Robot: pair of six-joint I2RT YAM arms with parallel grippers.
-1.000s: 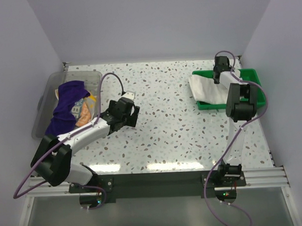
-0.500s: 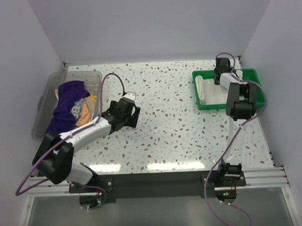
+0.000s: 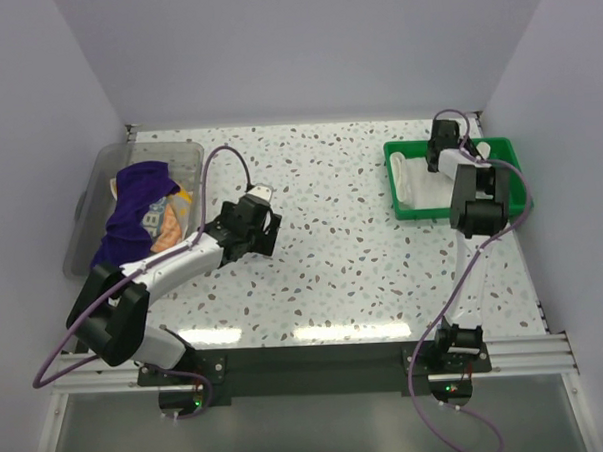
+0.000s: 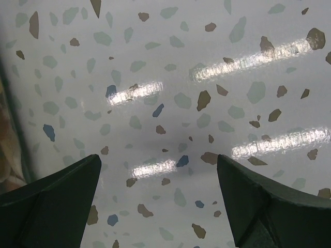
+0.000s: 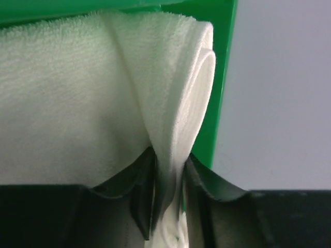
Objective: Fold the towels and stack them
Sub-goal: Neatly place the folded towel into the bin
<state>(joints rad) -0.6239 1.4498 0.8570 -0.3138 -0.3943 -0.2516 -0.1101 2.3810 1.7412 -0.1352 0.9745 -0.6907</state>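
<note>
- Top view: the white towel (image 3: 418, 181) lies folded in the green tray (image 3: 421, 214) at the far right of the table (image 3: 363, 253). The right arm covers the towel's right part and much of the tray.
- The right gripper (image 3: 439, 160) is down at the towel's far edge. Its jaws are too small and too dark to read from here.
- At the far left, the purple towel (image 3: 131, 208) is heaped in a clear bin (image 3: 92, 200) and stays inside its near wall. The lettered towel (image 3: 166, 224) shows only as a strip of orange and blue beside it; most of it is hidden under the purple one.
- The left gripper (image 3: 267, 228) hangs over bare table just right of the bin, with nothing in it.
- Left wrist view: the left gripper (image 4: 159, 160) has its two dark fingers (image 4: 51, 201) spread wide apart with only speckled table (image 4: 181, 62) between them. A blurred brownish band is cut off at the left edge; I cannot tell what it is.
- Right wrist view: the right gripper (image 5: 168, 206) pinches a thin fold of the white towel (image 5: 77, 103) between nearly closed fingers (image 5: 139, 196). The rolled edge sits against the tray (image 5: 225, 77) wall. The fingertips are lost in shadow.
</note>
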